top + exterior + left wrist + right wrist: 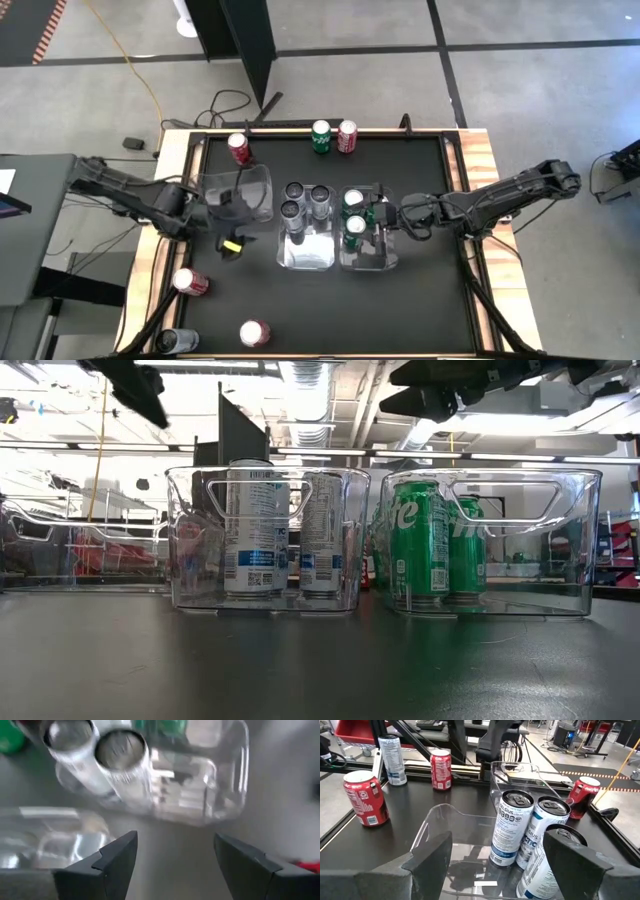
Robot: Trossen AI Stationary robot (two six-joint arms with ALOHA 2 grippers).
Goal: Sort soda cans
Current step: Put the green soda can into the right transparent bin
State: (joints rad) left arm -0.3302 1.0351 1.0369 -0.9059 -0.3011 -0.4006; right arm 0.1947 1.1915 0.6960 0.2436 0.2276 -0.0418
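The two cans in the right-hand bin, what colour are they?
Green cans, with white lettering; the low view shows them best.

Red cans, green cans, silver-white cans, clear bins.

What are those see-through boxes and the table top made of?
The boxes look like clear, glossy hard plastic: you see the green cans straight through the walls, and the rims catch the light. The table top seems a matte black mat, perhaps rubber.
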